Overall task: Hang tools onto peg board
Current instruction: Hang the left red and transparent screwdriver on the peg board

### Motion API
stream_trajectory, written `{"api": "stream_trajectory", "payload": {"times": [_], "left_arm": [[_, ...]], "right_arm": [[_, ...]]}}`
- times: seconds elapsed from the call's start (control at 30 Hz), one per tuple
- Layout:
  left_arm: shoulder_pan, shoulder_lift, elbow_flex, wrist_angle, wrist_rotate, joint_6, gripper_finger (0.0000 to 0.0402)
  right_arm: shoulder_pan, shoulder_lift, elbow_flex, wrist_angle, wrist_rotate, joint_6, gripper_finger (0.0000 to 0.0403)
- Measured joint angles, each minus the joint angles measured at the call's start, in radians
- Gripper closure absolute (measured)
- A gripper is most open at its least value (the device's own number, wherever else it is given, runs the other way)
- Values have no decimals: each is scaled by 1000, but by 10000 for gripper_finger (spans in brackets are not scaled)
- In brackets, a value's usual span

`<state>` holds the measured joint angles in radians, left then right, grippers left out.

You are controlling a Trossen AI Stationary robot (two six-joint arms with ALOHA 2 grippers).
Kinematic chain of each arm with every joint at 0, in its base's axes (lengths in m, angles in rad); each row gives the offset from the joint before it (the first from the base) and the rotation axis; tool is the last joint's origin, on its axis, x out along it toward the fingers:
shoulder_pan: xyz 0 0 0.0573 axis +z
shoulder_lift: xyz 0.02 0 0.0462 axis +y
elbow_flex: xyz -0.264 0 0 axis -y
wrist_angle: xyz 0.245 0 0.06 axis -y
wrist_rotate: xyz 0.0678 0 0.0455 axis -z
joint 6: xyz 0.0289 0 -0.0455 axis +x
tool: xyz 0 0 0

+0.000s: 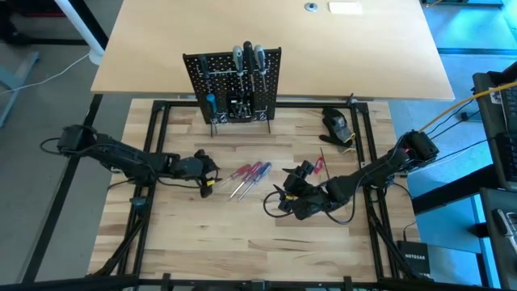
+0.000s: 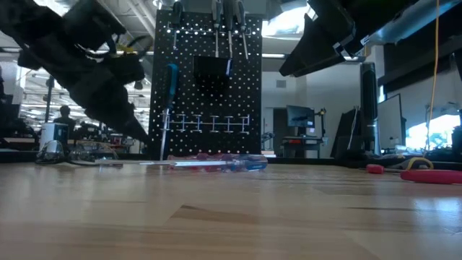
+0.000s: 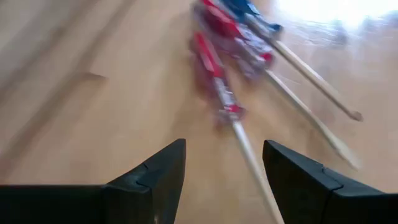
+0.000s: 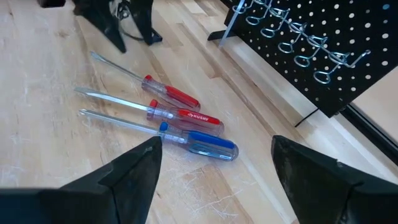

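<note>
Black perforated metal, the peg board [image 1: 234, 85], upright on thin wire feet at the far edge of the wooden counter [image 1: 242, 242], already carrying several tools: a blue-handled screwdriver [image 1: 210, 103] low on its left part, three grey- and black-handled drivers [image 1: 249, 58] close together at its top edge, a row of wire ring hooks [image 4: 298, 46] across its face. Three loose screwdrivers [image 1: 249, 175] lying side by side on the counter in front of the board, between the two arms: two red-handled [image 4: 180, 106], one blue-handled [image 4: 208, 143], handles toward the right arm, silver shafts angled toward the left. Left gripper [image 1: 208, 170] low over the counter just left of that trio, fingers [image 3: 155, 180] spread apart with nothing between them, one red-handled driver's shaft [image 3: 249, 158] running into the gap ahead. Right gripper [image 1: 284, 196] just right of the trio and slightly nearer the front edge, fingers [image 4: 130, 165] likewise wide apart and empty, pointed toward the screwdrivers and the board. Beside the right arm, a small red-handled tool [image 1: 319, 164] on the counter; farther back, near the right rail, a dark rounded lump [image 1: 337, 125].
</note>
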<state>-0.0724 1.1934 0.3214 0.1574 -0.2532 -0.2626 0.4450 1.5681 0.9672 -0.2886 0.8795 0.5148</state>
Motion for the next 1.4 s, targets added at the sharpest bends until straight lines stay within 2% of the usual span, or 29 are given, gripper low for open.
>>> {"api": "stream_trajectory", "payload": {"times": [0.13,0.57,0.7,0.87,1.3,1.4], "left_arm": [[11,64,1,39,67,1,199],[10,244,68,39,86,12,200],[11,280,90,10,77,21,213],[24,282,94,-9,82,30,249],[36,283,114,-44,72,53,379],[41,283,135,-85,72,55,394]], "right_arm": [[0,0,0,0,-2,0,100],[0,1,0,-5,-9,-1,100],[0,1,0,-7,-8,0,100],[0,1,0,-7,-8,-1,100],[0,1,0,-9,-7,-1,100],[0,1,0,-10,-7,-1,100]]}}
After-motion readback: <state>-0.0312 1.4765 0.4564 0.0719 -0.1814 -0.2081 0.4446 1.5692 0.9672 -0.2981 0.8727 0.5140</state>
